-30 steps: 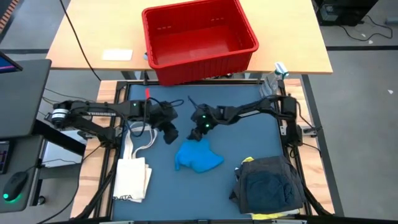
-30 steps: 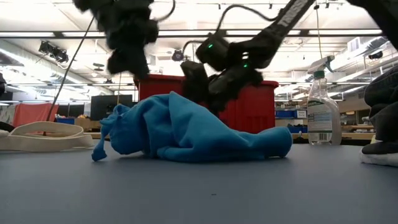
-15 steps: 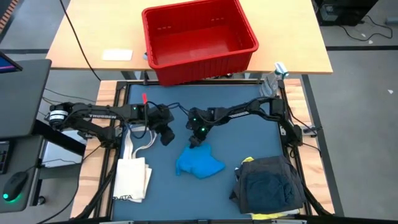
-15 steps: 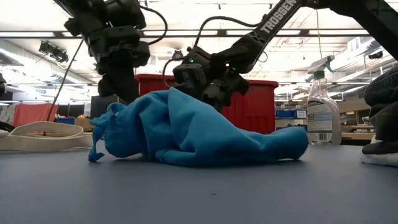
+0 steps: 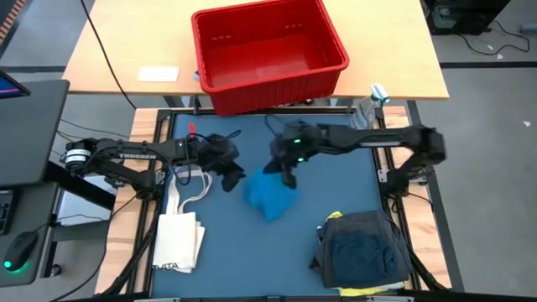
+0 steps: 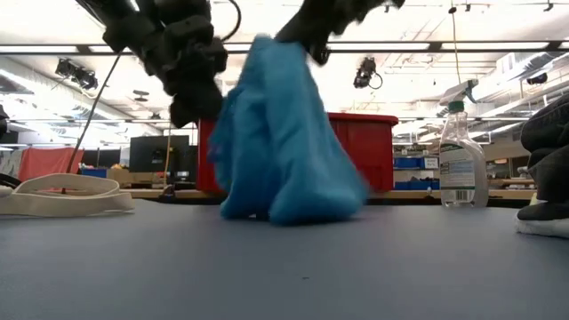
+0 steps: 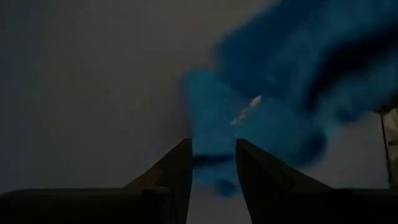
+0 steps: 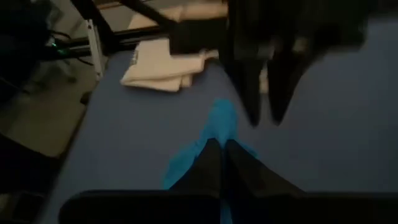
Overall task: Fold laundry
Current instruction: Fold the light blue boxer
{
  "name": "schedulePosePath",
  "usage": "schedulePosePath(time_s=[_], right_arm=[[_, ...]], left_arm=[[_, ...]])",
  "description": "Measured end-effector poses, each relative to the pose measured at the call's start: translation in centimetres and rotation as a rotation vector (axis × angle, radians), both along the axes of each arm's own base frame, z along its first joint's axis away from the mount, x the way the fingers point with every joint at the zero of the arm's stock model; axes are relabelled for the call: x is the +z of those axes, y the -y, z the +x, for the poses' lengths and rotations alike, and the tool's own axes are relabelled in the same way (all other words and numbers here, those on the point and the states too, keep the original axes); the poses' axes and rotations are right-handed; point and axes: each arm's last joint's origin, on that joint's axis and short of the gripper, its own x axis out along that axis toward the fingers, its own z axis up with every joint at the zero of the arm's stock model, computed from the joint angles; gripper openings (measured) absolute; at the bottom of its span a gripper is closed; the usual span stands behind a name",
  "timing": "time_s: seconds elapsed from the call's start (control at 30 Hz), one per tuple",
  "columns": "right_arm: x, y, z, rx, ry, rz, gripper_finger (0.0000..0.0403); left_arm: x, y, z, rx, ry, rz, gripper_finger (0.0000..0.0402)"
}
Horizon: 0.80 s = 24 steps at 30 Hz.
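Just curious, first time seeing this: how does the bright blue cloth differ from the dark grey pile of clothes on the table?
The bright blue cloth is pinched at its top by the right pincer and hangs down to the table; the dark grey pile of clothes lies flat at a corner, untouched. The blue one looks smaller in the high view. Both are soft fabric, unfolded.

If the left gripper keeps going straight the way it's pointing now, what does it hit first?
Most likely the blue cloth: it hangs from the shut right gripper directly ahead of the left gripper, whose fingers stand slightly apart. How far ahead is unclear.
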Motion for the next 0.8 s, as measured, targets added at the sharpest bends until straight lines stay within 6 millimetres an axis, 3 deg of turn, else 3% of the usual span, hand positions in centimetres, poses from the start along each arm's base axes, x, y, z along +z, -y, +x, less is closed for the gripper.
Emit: schedulePosePath(time_s=[0.2,0.4,0.63,0.8], right_arm=[[4.7,-0.3,-4.9,-0.119,0.047,-0.179,0.0010],[7.5,-0.4,-7.9,-0.161,0.123,-0.251,0.0010],[9.1,-0.5,-9.7,-0.180,0.187,-0.267,0.0010],[9.7,-0.6,-9.9,-0.178,0.232,-0.271,0.0010]], left_arm=[[1.1,-0.1,0.8,-0.157,0.139,0.237,0.0126],[2.0,-1.2,1.2,-0.167,0.223,0.434,0.0145],[1.5,-4.7,1.2,-0.025,0.212,0.489,0.0235],[1.0,-5.8,2.6,-0.166,0.362,0.437,0.0277]])
